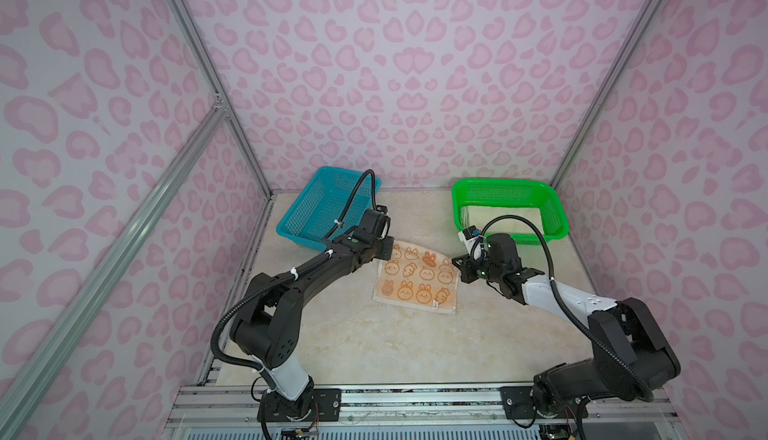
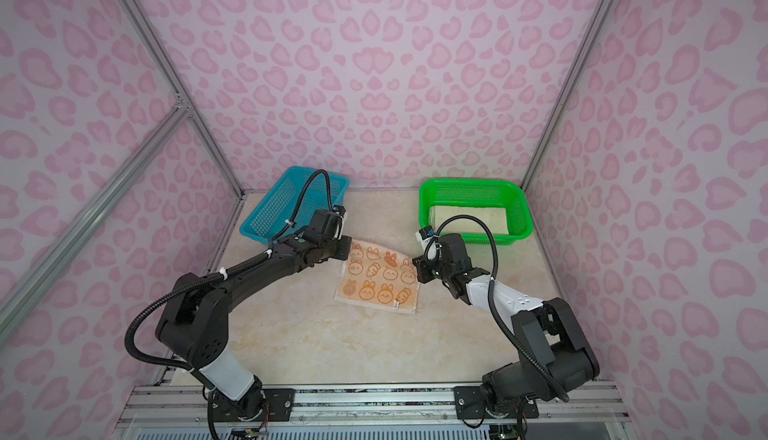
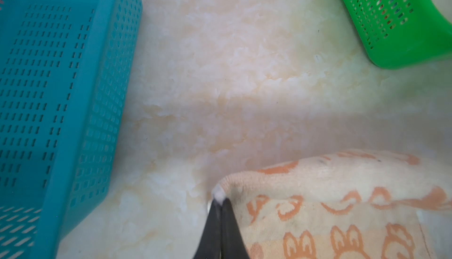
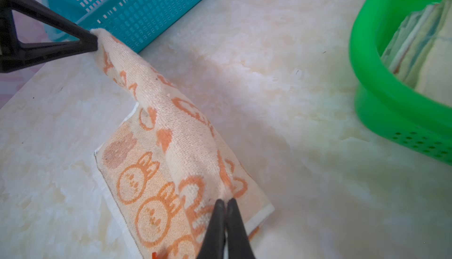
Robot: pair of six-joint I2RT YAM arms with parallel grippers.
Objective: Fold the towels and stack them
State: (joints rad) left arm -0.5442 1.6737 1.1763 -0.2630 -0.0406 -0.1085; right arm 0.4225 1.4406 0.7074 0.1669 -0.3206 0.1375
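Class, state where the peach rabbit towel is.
In both top views the peach rabbit towel lies mid-table between the blue basket and green basket, its far corners pinched by the left end effector and right end effector.

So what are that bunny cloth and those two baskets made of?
The bunny cloth looks like terry cotton: looped, fuzzy weave, soft drape, matte. The blue basket and green basket look like moulded plastic: smooth, slightly glossy walls with even slots. Exact fibre or plastic can't be told.

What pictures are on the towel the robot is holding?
Orange rabbit faces and carrots on the peach towel, clearest in a top view.
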